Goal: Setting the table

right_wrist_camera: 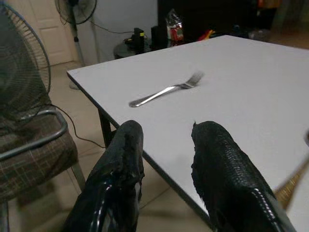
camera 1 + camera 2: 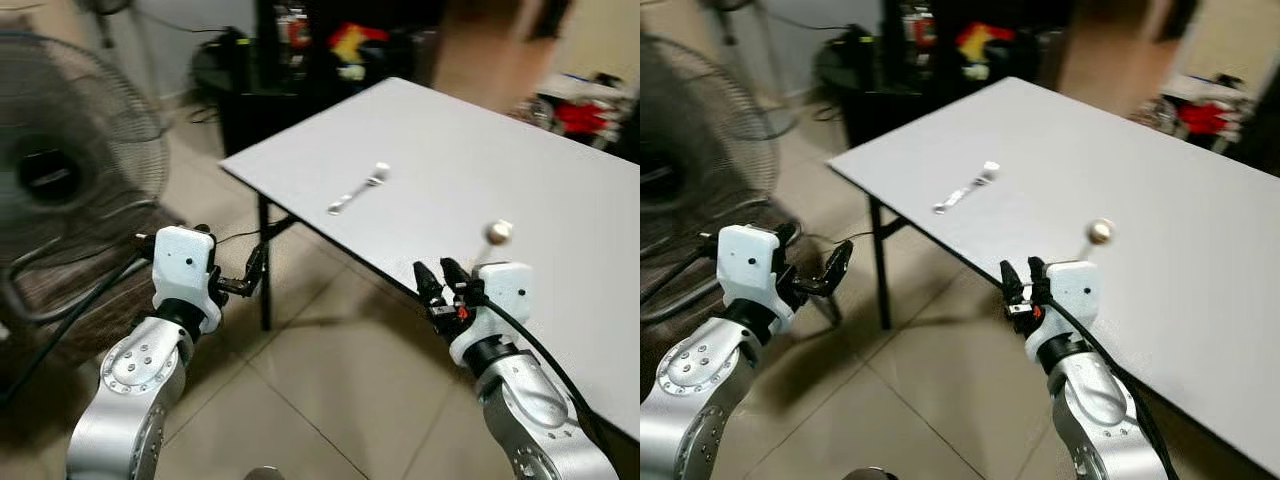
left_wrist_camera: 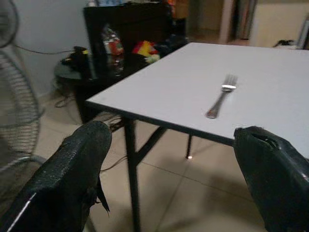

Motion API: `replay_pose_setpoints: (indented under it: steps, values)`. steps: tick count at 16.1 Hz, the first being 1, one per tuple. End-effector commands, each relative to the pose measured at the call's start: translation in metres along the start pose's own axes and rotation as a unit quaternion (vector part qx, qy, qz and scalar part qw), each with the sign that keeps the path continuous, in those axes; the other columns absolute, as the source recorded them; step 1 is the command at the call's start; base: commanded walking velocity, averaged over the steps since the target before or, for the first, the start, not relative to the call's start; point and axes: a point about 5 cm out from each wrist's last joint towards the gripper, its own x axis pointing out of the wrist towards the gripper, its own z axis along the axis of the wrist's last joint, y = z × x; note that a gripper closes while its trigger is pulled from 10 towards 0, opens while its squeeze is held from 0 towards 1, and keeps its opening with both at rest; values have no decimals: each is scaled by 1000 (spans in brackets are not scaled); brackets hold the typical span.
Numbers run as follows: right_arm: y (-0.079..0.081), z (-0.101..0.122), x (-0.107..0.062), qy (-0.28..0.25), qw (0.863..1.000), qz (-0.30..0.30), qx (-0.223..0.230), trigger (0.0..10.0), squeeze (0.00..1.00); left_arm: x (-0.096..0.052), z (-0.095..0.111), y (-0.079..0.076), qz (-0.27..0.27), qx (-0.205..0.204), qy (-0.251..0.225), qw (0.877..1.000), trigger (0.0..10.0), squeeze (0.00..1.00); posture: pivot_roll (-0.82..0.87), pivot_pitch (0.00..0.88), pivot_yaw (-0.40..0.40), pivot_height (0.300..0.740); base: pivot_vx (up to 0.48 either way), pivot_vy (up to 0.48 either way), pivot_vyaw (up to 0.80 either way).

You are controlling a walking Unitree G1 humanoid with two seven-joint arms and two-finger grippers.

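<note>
While both my arms hang short of the white table, the fork lies near its left corner.

My left gripper is out over the tiled floor, off the table's corner, fingers spread wide and holding nothing. My right gripper sits just at the near table edge, its two fingers parted by a narrow gap, also gripping nothing. The fork rests flat, tines pointing away from me, handle toward the edge, well apart from both grippers. A small round-headed thing lies on the table just beyond my right wrist; blurred, I cannot tell what it is. A big standing fan is at my left, with a plaid-cushioned chair under it. Dark furniture piled with clutter stands behind the table's far corner. Black table leg stands between my left gripper and the tabletop.
</note>
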Motion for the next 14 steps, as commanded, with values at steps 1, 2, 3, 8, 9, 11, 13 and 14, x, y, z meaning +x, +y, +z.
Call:
replay_pose_setpoints:
  steps: [1, 2, 3, 8, 9, 11, 13, 14]
  values:
    - [-6, 1, 1, -5, 1000, -16, -8, 10000, 0, 0, 5, -1, 3, 8, -11, 1000, 10000, 0, 62, 0, -48, 740, 0, 0, 800]
    - [-6, 1, 1, -5, 1000, -17, -10, 10000, 0, -1, 2, -1, 9, -11, 4, 1000, 10000, 0, 62, 0, -48, 740, 0, 0, 800]
    - [-6, 2, 2, -5, 1000, -16, -13, 10000, 0, -2, -1, -5, -15, -67, 13, 998, 10000, 0, 63, 0, -53, 740, 0, 0, 800]
    - [-5, 4, 4, -10, 1000, 0, -25, 10000, 0, -7, -6, -1, 18, -82, 30, 996, 10000, 0, 68, 0, -67, 740, 0, 0, 800]
    - [-6, 4, 4, -11, 1000, -1, -20, 10000, 0, -7, -9, -1, 17, -97, 50, 994, 10000, 0, 68, 0, -67, 740, 0, 0, 800]
    - [-6, 4, 5, -12, 1000, 1, -9, 10000, 0, -9, -13, -1, 20, -102, 67, 992, 10000, 0, 74, 0, -73, 740, 0, 0, 800]
    - [-4, 6, 6, -16, 1000, 7, 13, 10000, 0, -10, -10, -3, 14, -90, 43, 995, 10000, 0, 79, 0, -78, 740, 0, 0, 800]
    - [-3, 6, 6, -16, 1000, 9, 9, 10000, 0, -9, -8, -4, 23, -87, 28, 996, 10000, 0, 79, 0, -78, 740, 0, 0, 800]
